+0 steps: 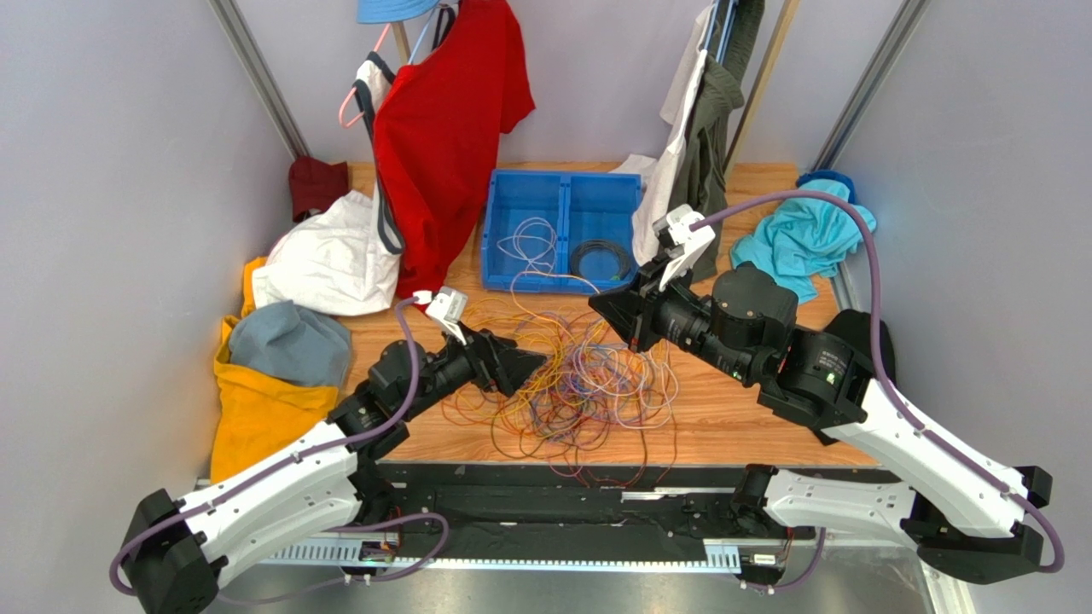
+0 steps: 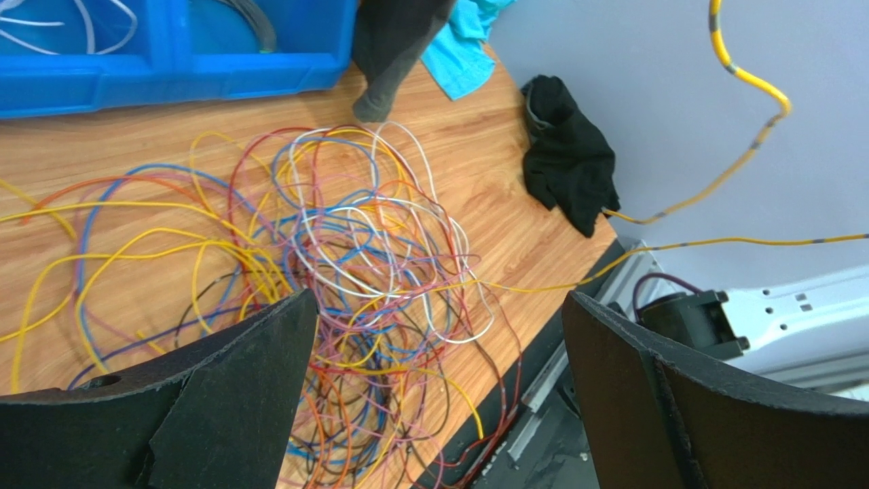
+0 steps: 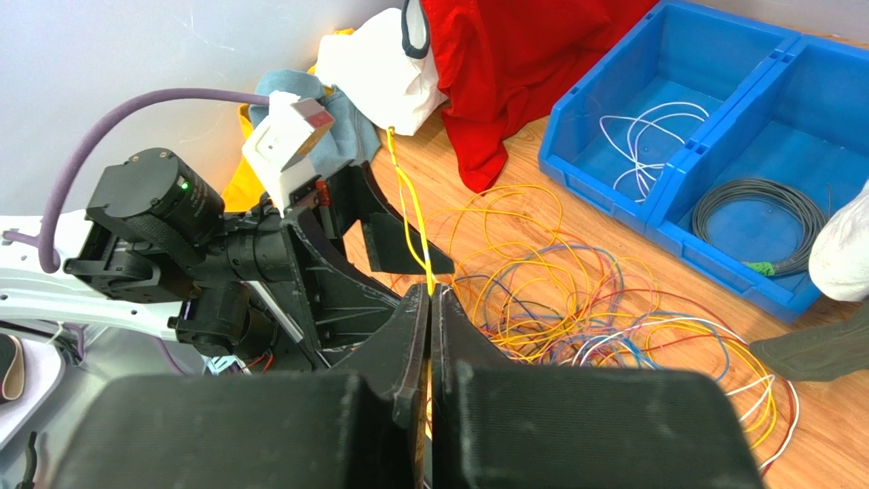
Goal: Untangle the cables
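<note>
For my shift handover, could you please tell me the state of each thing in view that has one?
left gripper: open, holding nothing.
right gripper: shut on the yellow cable.
cables: tangled heap on the table.
yellow cable: pinched, raised above the heap.
blue bin: white cable in one compartment, black coiled ring in the other.

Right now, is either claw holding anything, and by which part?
The right gripper pinches a yellow cable partway along its length, between its fingertips. The left gripper is open and holds nothing.
</note>
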Available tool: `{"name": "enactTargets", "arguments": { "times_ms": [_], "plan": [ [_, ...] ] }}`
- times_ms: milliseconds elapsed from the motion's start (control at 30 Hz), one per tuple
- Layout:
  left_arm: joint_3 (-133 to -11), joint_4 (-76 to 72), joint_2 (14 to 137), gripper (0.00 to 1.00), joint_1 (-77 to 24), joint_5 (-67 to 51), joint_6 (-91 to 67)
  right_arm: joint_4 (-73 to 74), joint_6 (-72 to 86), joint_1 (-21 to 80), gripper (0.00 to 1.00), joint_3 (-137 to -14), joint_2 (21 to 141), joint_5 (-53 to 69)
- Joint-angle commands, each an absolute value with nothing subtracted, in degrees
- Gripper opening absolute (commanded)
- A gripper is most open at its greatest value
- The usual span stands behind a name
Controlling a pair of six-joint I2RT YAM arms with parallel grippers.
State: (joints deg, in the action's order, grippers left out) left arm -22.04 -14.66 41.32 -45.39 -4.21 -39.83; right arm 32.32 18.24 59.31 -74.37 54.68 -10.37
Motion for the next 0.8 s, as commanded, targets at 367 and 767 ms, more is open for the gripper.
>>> {"name": "enactTargets", "arguments": {
  "times_ms": [367, 767],
  "plan": [
    [-19.33, -31.28, 58.15, 0.99, -45.44, -11.60, -45.00, 34.01, 13.73, 59.33, 0.00, -89.19, 58.00, -12.91],
    [-17.67, -34.64, 65.13, 0.99, -45.44, -9.67, -47.72, 35.51, 5.10, 59.33, 0.00, -109.79, 64.60, -16.78]
  ]
}}
